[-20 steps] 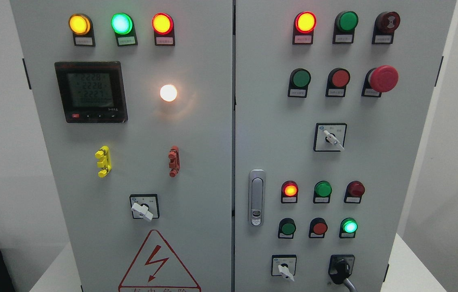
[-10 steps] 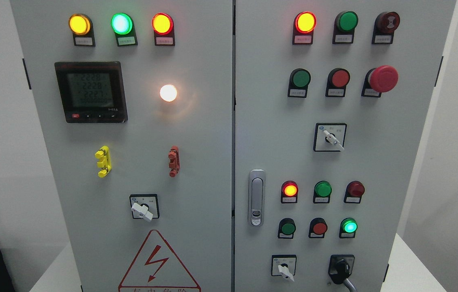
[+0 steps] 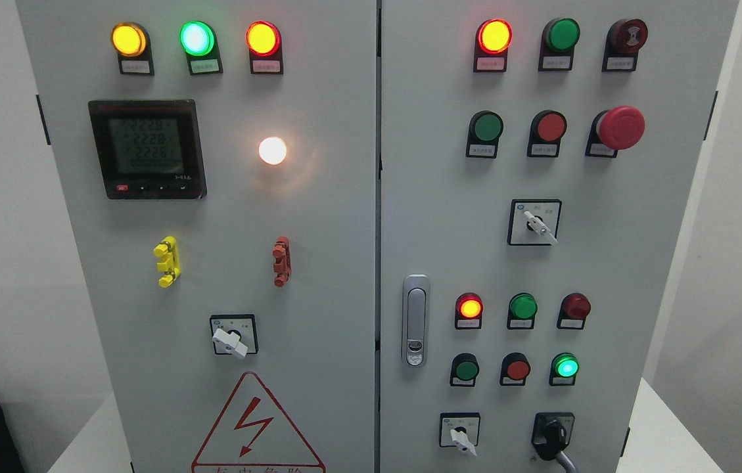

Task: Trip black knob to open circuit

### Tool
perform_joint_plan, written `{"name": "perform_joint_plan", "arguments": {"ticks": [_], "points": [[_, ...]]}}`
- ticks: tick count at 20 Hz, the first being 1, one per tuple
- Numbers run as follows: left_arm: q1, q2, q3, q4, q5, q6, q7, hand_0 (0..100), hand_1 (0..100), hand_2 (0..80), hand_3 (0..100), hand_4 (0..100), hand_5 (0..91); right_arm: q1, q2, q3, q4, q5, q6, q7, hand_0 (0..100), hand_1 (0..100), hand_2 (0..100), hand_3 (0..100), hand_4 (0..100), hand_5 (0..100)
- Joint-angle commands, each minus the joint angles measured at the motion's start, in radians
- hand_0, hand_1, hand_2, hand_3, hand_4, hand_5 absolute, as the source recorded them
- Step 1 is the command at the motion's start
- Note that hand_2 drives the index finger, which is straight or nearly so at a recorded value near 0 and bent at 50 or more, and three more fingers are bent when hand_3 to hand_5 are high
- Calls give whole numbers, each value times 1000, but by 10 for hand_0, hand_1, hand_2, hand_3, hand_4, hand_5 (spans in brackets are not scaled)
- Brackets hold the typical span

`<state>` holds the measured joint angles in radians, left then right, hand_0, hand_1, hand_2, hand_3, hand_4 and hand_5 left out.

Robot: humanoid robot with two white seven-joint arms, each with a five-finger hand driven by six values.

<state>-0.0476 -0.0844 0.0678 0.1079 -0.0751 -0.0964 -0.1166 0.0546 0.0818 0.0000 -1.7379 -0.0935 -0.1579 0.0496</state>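
No robot hand or finger shows in the head view, so their state cannot be told and no place can be given relative to them. The grey two-door metal control cabinet [image 3: 344,217] fills the view. On its left door sit a lit amber round lamp [image 3: 128,39], a lit green round lamp [image 3: 196,38] and a lit red round lamp [image 3: 263,38], with a black square digital meter [image 3: 147,149] below them and a glowing white round lamp [image 3: 273,150] beside it. Lower hangs a white-handled selector switch [image 3: 232,338]. A silver door latch [image 3: 416,320] stands on the right door's left edge. At upper right is a red mushroom-head stop button [image 3: 620,127]. The black rotary knob [image 3: 553,435] sits at the right door's bottom, right of a small white-handled selector [image 3: 460,437].
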Motion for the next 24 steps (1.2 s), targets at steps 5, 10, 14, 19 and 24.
{"name": "perform_joint_plan", "arguments": {"ticks": [5, 10, 14, 19, 24], "points": [[0, 0, 0, -25, 0, 0, 0, 120, 389, 0, 0, 0, 0, -1, -4, -31, 1, 0, 0, 3, 0, 40, 90, 1000, 1000, 988], [0, 0, 0, -25, 0, 0, 0, 120, 389, 0, 0, 0, 0, -1, -5, -32, 1, 0, 0, 3, 0, 40, 90, 1000, 1000, 988], [0, 0, 1, -25, 0, 0, 0, 120, 389, 0, 0, 0, 0, -2, -7, -35, 1, 0, 0, 3, 0, 40, 90, 1000, 1000, 988], [0, 0, 0, -25, 0, 0, 0, 120, 389, 0, 0, 0, 0, -2, -7, -44, 5, 0, 0, 3, 0, 37, 90, 1000, 1000, 987], [0, 0, 0, -25, 0, 0, 0, 120, 389, 0, 0, 0, 0, -1, -7, -44, 6, 0, 0, 3, 0, 37, 90, 1000, 1000, 986]]}}
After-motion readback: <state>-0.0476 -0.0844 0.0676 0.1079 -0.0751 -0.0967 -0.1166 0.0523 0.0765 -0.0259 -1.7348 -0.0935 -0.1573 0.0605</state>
